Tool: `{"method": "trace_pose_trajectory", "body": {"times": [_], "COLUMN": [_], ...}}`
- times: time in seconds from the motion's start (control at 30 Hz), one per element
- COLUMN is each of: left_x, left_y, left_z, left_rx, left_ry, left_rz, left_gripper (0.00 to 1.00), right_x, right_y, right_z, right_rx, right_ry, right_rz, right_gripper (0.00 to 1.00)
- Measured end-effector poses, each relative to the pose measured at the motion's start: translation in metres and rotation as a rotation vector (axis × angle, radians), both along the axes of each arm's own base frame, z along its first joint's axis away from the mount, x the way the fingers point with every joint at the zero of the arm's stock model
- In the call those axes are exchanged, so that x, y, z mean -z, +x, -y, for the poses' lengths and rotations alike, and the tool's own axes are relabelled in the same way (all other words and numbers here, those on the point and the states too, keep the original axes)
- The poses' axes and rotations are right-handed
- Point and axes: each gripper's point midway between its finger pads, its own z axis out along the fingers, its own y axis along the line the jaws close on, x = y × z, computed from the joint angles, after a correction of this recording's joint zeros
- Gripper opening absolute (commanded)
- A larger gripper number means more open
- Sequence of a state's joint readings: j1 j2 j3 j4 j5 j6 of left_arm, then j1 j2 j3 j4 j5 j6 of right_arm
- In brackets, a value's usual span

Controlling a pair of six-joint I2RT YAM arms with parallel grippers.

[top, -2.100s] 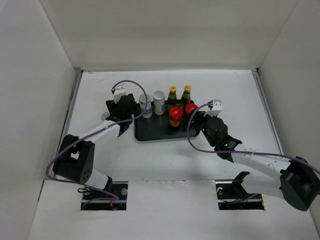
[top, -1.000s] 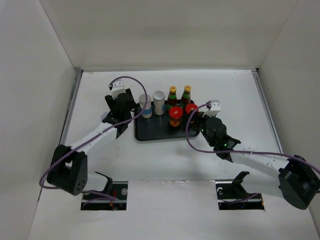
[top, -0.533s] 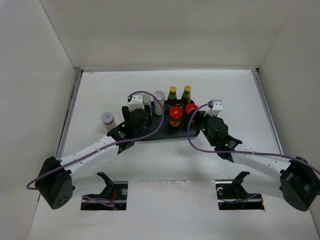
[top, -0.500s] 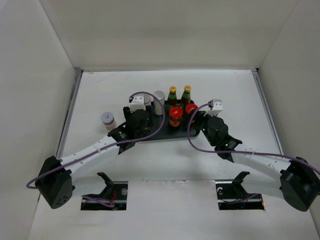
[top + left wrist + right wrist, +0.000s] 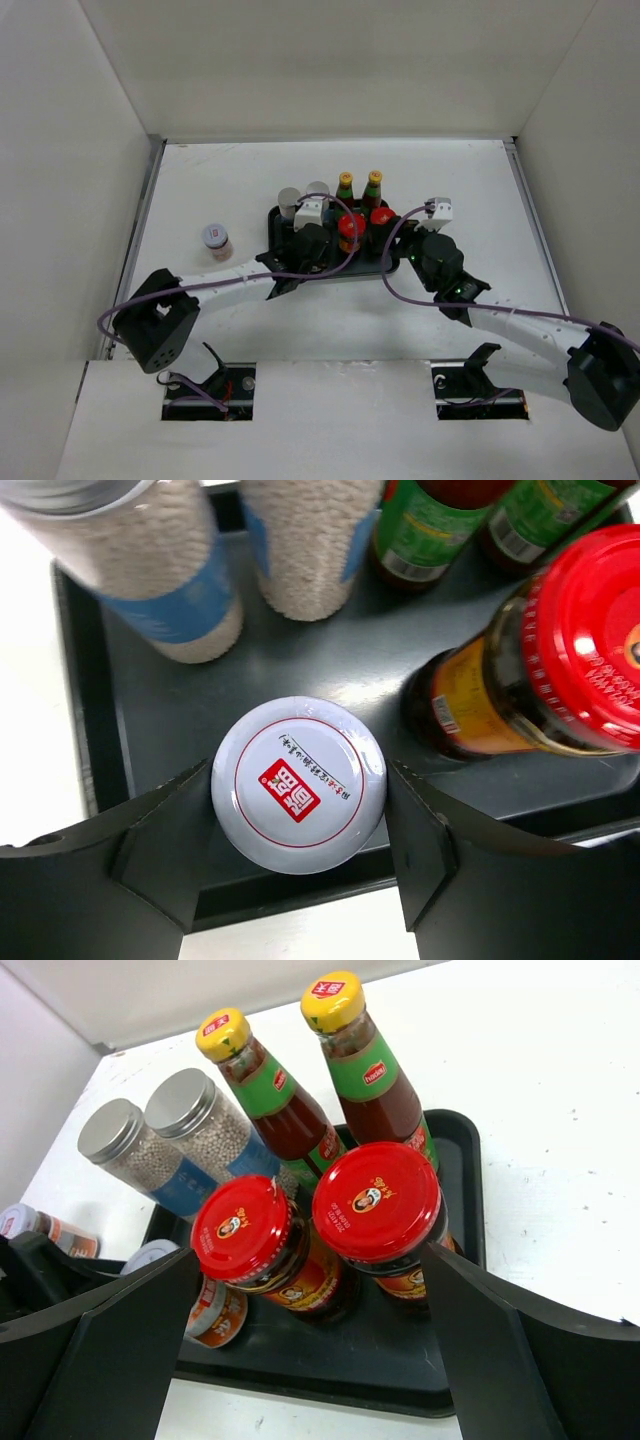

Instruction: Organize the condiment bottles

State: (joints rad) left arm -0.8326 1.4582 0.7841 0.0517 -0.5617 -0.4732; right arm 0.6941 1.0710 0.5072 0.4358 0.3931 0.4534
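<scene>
My left gripper [image 5: 298,825] is shut on a white-lidded jar [image 5: 298,783] at the front left of the black tray [image 5: 330,670]; from above it is hidden under my left gripper [image 5: 305,243]. It also shows in the right wrist view [image 5: 215,1312]. On the tray stand two silver-lidded jars [image 5: 289,197] [image 5: 318,188], two green-necked bottles with yellow caps [image 5: 345,185] [image 5: 373,182] and two red-lidded jars [image 5: 350,225] [image 5: 381,215]. My right gripper [image 5: 310,1252] is open wide just before the red jars [image 5: 240,1228] [image 5: 378,1200], touching nothing.
Another white-lidded jar [image 5: 215,237] stands on the white table left of the tray. White walls close in the table on three sides. The tray's right rim [image 5: 460,1160] lies close to my right fingers.
My left gripper has moved right from just left of the tray to over it, carrying the white-lidded jar. The other white-lidded jar has come into view. The right arm has hardly moved.
</scene>
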Motion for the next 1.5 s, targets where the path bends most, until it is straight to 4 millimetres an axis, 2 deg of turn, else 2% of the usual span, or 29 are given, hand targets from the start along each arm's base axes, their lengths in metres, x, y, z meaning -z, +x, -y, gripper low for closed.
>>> {"method": "trace_pose_trajectory", "body": {"times": [0.17, 0.23, 0.3, 0.37, 0.4, 0.6, 0.73, 0.83, 0.9, 0.97, 1.07, 1.13, 1.23, 1.33, 1.5], "left_x": [-0.006, -0.009, -0.011, -0.012, -0.014, -0.024, -0.037, -0.058, -0.07, -0.077, -0.077, -0.072, -0.061, -0.047, -0.014], "left_y": [0.006, 0.009, 0.011, 0.014, 0.016, 0.018, 0.014, 0.009, 0.01, 0.012, 0.016, 0.016, 0.012, 0.01, 0.018], "left_z": [0.015, 0.019, 0.021, 0.023, 0.024, 0.03, 0.02, -0.002, -0.027, -0.06, -0.121, -0.163, -0.208, -0.225, -0.234], "left_rx": [0.02, 0.023, 0.024, 0.022, 0.019, 0.016, 0.003, -0.046, -0.111, -0.208, -0.386, -0.511, -0.652, -0.704, -0.727], "left_ry": [-0.028, -0.039, -0.046, -0.052, -0.063, -0.096, -0.119, -0.144, -0.15, -0.144, -0.117, -0.093, -0.054, -0.028, 0.021], "left_rz": [0.023, 0.038, 0.049, 0.058, 0.07, 0.108, 0.138, 0.189, 0.218, 0.23, 0.225, 0.215, 0.191, 0.159, 0.081], "left_gripper": [0.42, 0.5, 0.64, 0.74, 0.76, 0.81, 0.75, 0.7, 0.7, 0.74, 0.84, 0.86, 0.89, 0.89, 0.88], "right_x": [0.001, 0.001, 0.001, 0.001, 0.001, 0.001, 0.001, 0.001, 0.001, 0.001, 0.002, 0.005, 0.007, 0.008, 0.008], "right_y": [0.0, 0.0, 0.0, 0.0, 0.0, 0.0, 0.0, 0.0, 0.0, 0.0, 0.0, 0.001, 0.001, 0.001, 0.0], "right_z": [0.0, 0.0, 0.0, 0.0, 0.0, -0.001, -0.001, -0.001, -0.001, -0.001, -0.001, -0.001, -0.002, -0.003, -0.004], "right_rx": [0.0, -0.001, 0.0, 0.0, 0.0, 0.0, 0.0, 0.0, 0.0, 0.0, 0.0, 0.0, -0.001, -0.006, -0.011], "right_ry": [-0.002, -0.001, 0.001, 0.001, 0.001, 0.005, 0.006, 0.006, 0.008, 0.009, 0.005, 0.001, -0.003, -0.002, -0.001], "right_rz": [-0.003, -0.003, -0.004, -0.004, -0.004, -0.005, -0.005, -0.006, -0.006, -0.006, -0.009, -0.015, -0.02, -0.021, -0.024], "right_gripper": [1.0, 1.0, 1.0, 1.0, 1.0, 1.0, 1.0, 1.0, 1.0, 1.0, 1.0, 1.0, 1.0, 1.0, 1.0]}}
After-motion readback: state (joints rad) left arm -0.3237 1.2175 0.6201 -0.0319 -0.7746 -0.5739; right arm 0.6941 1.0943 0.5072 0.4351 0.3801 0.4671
